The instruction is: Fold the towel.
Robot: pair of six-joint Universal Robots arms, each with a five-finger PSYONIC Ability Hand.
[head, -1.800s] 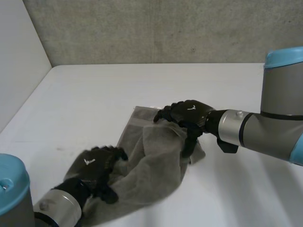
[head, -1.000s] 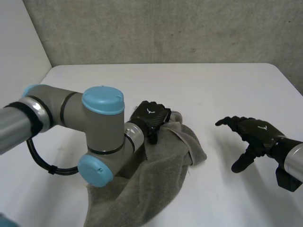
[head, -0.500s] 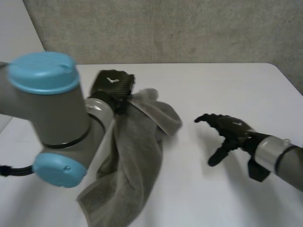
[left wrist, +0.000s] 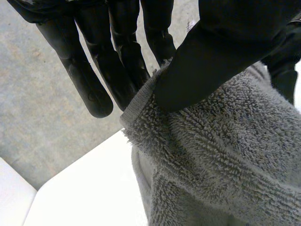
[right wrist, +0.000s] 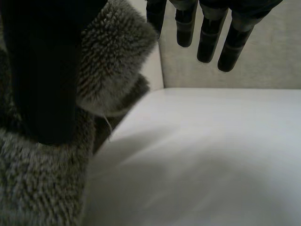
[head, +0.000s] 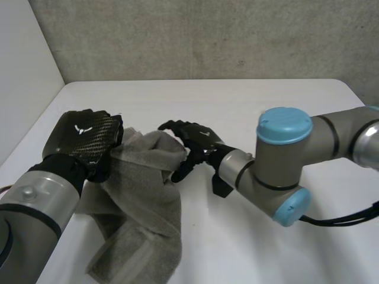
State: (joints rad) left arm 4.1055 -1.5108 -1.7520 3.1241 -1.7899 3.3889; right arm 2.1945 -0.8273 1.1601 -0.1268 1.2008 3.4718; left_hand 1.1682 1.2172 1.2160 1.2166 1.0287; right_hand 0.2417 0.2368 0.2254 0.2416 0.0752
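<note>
The grey towel (head: 139, 195) is lifted at one end and trails down onto the white table (head: 266, 100) toward the near side. My left hand (head: 86, 139) holds its raised edge at the left. In the left wrist view the thumb (left wrist: 225, 52) pinches the hemmed edge of the towel (left wrist: 211, 160) against the straight fingers (left wrist: 127, 56). My right hand (head: 192, 139) reaches in from the right, fingers spread, at the raised bunch of towel. In the right wrist view its thumb (right wrist: 42, 70) lies against the towel (right wrist: 113, 66), and the fingers (right wrist: 211, 37) stand straight, apart from it.
A concrete wall (head: 207, 35) closes the far side and a white wall (head: 23, 77) the left. The right arm's elbow (head: 284, 171) lies low over the table's middle. Bare tabletop spreads to the far side and the right.
My left hand has carried the towel's edge higher and toward the left. My right hand has come in from the right to the raised towel, still open.
</note>
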